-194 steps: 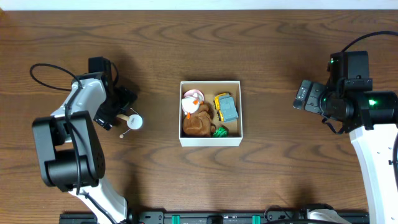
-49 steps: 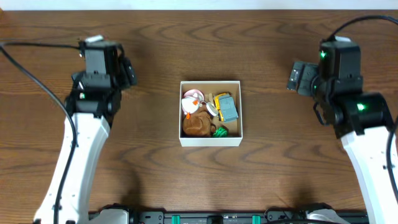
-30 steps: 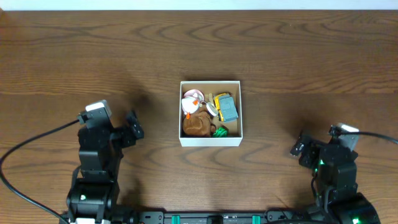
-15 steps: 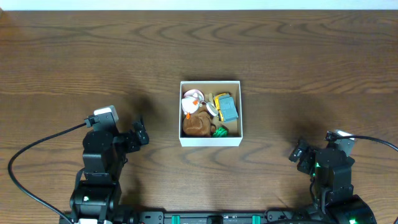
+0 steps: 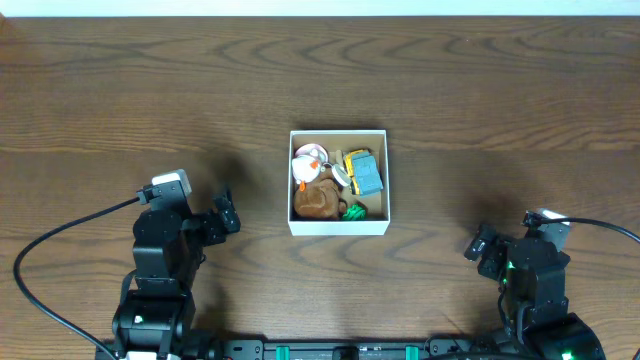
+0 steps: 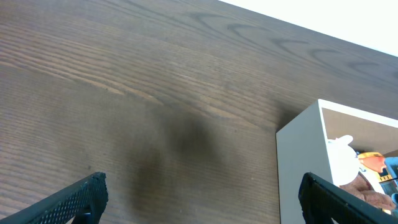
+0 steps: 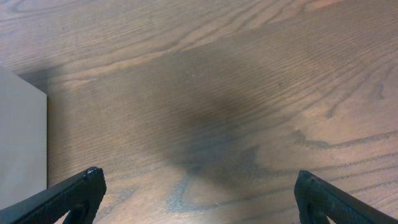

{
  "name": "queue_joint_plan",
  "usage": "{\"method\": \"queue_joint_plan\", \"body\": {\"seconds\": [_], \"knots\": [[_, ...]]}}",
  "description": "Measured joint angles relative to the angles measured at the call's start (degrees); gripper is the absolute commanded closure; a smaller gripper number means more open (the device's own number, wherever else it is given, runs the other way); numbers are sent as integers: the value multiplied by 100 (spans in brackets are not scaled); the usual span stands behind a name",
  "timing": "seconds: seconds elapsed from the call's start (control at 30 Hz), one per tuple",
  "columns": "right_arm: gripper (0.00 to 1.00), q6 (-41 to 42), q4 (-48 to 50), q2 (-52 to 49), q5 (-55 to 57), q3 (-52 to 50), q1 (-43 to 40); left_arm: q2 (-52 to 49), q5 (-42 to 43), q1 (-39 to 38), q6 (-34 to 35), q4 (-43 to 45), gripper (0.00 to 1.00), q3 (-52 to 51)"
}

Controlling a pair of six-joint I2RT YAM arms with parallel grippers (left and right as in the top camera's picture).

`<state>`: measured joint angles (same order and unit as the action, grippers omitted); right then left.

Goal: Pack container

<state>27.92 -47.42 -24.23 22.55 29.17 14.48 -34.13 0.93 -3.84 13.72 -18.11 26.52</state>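
Observation:
The container (image 5: 338,226) is a square white-walled box with a tan inside at the middle of the table. It holds a white and orange toy (image 5: 308,160), a brown plush (image 5: 318,199), a yellow and blue toy truck (image 5: 364,172) and a green piece (image 5: 354,211). My left gripper (image 5: 226,213) is open and empty, left of the box near the front. In the left wrist view (image 6: 199,196) the box's white wall (image 6: 298,162) stands at the right. My right gripper (image 5: 479,244) is open and empty, right of the box, over bare wood in the right wrist view (image 7: 199,196).
The dark wooden table (image 5: 320,80) runs to a pale edge at the back. A black rail (image 5: 340,350) lies along the front edge between the two arm bases. A corner of the box wall (image 7: 22,143) shows at the left of the right wrist view.
Both arms drew back from the far sides of the table to the front. The white stick toy that lay at the left is now in the box. No movement in the last half second.

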Motion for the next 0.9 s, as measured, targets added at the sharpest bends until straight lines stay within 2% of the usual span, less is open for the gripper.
{"method": "queue_joint_plan", "body": {"seconds": [0.23, 0.33, 0.43, 0.57, 0.7, 0.9], "knots": [[1, 0, -175, 208, -22, -2, -138, 0, 0, 0, 0, 0, 2, 0], [1, -72, -240, 726, -175, -28, -444, 0, 0, 0, 0, 0, 2, 0], [1, -514, 125, 1399, -640, -205, -682, 0, 2, 0, 0, -2, 2, 0], [1, -1484, 1091, 2282, -1541, -876, -994, 0, 4, 0, 2, -2, 2, 0], [1, -2114, 2256, 2315, -2181, -1532, -1156, 0, 11, 0, 0, -7, 2, 0], [1, -2479, 4087, 2339, -2524, -2507, -1248, 0, 20, 0, 0, -4, 2, 0]]}}
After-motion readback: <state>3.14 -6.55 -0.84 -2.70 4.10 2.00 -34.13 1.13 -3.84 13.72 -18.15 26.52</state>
